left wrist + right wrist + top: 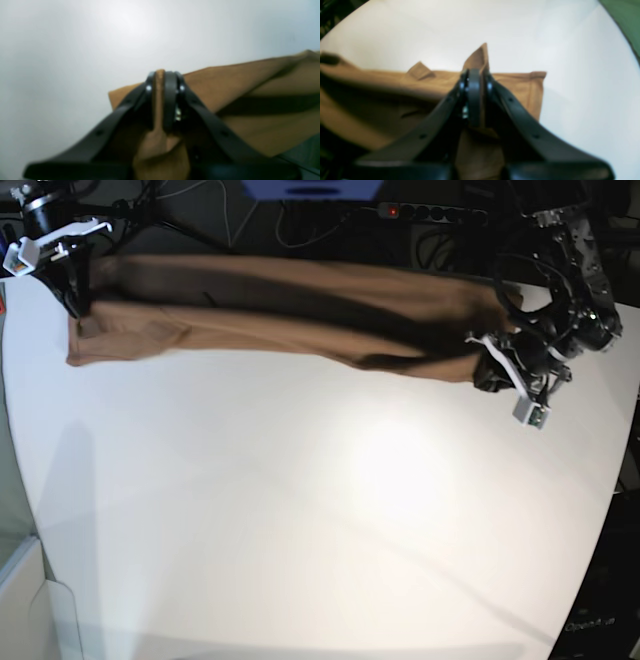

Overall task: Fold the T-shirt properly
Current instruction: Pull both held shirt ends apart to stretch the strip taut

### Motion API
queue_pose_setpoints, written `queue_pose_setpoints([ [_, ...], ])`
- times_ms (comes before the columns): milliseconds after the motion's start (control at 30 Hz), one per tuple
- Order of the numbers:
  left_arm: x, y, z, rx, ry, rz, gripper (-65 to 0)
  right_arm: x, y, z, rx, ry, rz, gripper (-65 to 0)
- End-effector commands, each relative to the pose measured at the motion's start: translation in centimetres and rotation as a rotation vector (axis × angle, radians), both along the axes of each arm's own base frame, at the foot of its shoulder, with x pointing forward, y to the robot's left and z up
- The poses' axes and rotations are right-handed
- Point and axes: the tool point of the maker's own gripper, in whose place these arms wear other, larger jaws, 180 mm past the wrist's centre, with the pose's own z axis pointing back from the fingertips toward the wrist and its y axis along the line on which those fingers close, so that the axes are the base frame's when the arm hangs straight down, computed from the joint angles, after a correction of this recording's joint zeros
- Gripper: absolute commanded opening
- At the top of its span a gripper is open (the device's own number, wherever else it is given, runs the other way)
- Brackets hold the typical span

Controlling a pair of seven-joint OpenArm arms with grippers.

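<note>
The tan-brown T-shirt (270, 310) is stretched in a long band along the far edge of the white table (300, 510), partly hanging over that edge. My right gripper (78, 305) is at the far left and is shut on one end of the shirt. In the right wrist view the right gripper (475, 75) pinches a raised fold of the T-shirt (395, 85). My left gripper (487, 365) is at the far right, shut on the other end. In the left wrist view the left gripper (162, 75) clamps a fold of the T-shirt (250, 82).
Behind the table there is a power strip (430, 212) with cables and a blue object (310, 188). A white box (20, 600) stands by the table's near left edge. A green surface (627, 20) lies beyond the table's rim.
</note>
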Motion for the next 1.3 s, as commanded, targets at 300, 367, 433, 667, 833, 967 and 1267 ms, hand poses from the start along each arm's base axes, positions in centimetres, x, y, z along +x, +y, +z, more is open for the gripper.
queue_pose_setpoints([
  [300, 0.9, 0.0, 1.2, -0.004, -0.046, -0.003, -62.2, -0.2, -2.2, -2.2, 0.042, -0.002, -0.111, -62.2],
  [367, 0.8, 0.0, 1.1, 0.002, -0.043, -0.002, -62.2, 0.2, -2.4, -2.8, 0.053, -0.003, -0.133, -62.2],
  [433, 0.8, 0.0, 1.0, -0.001, -0.041, -0.001, -62.2, 0.3, -2.8, -3.5, 0.059, 0.011, -0.149, -62.2],
  [667, -0.8, -0.2, 0.0, 0.000, 0.001, -0.012, -62.2, 0.5, -3.3, -4.6, 0.069, 0.028, -0.175, -61.8],
  [833, -1.4, 0.4, -0.3, 0.020, 0.017, -0.014, -62.2, 1.0, -3.5, -4.8, 0.074, 0.022, -0.184, -61.5],
  [967, -2.1, 1.1, -0.5, 0.037, 0.032, -0.020, -62.2, 1.2, -3.5, -4.9, 0.073, 0.023, -0.182, -61.5],
  [1267, -2.3, 2.1, -1.2, 0.096, 0.056, -0.016, -62.2, 1.6, -3.3, -5.2, 0.071, 0.044, -0.174, -61.5],
])
